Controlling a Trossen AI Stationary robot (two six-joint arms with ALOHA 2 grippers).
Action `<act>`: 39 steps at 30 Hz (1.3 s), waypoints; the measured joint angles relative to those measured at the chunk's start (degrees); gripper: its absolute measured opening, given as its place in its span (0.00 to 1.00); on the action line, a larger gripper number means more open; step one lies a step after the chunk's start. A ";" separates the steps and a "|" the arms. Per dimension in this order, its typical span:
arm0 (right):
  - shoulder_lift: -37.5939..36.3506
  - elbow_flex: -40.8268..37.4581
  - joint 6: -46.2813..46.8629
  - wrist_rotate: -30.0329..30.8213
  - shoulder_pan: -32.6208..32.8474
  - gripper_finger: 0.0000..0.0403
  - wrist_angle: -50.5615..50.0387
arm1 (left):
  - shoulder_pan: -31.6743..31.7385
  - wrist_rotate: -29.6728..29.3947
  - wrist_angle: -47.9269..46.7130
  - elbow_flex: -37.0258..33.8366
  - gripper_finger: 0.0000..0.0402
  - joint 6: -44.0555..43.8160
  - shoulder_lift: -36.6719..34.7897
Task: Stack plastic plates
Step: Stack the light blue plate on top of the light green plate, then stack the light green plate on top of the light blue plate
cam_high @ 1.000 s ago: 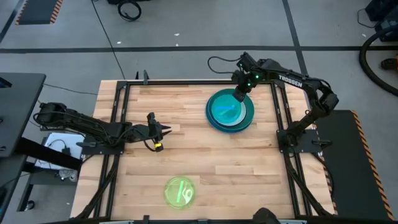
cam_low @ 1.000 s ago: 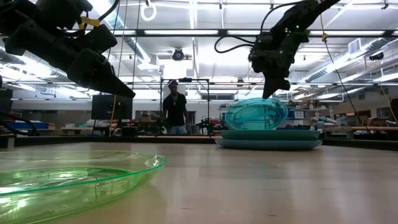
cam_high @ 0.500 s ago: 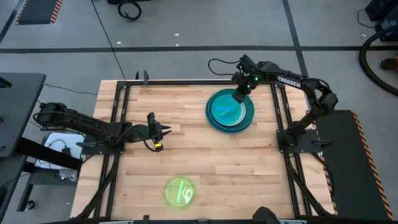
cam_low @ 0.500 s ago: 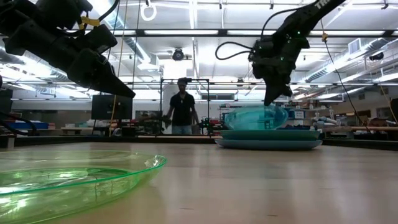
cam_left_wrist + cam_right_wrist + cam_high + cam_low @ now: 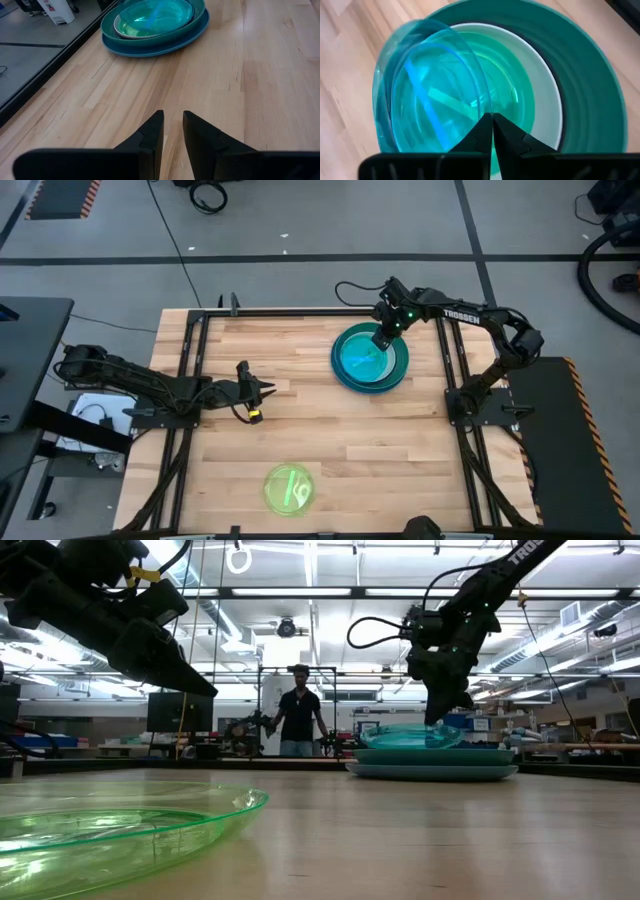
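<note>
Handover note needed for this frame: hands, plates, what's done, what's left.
Right hand: over the stack's far rim, fingers nearly together at the edge of the translucent cyan plate; whether it grips is unclear.
Left hand: idle above the table's left side, holding nothing.
Stack: far right of the table, cyan plate on top.
Left: the lime-green plate, alone at the near edge.

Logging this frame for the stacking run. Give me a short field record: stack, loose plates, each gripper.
stack: cyan plate on top of a white plate, on the teal plate, far right of the table
loose plate: green plate, near edge
right gripper: at the cyan plate's rim, fingers nearly together
left gripper: waiting left of centre, holding nothing
</note>
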 joint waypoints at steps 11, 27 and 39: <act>-0.02 -1.32 1.23 4.01 1.27 0.19 0.80 | 0.00 -0.01 0.00 0.00 0.20 0.00 0.00; -0.07 -1.29 5.96 11.44 20.82 0.20 4.41 | 0.01 -0.01 0.00 0.00 0.20 0.34 0.00; -0.07 -1.27 12.47 14.05 36.78 0.20 16.33 | 0.02 9.88 -0.48 0.00 0.20 -5.22 0.00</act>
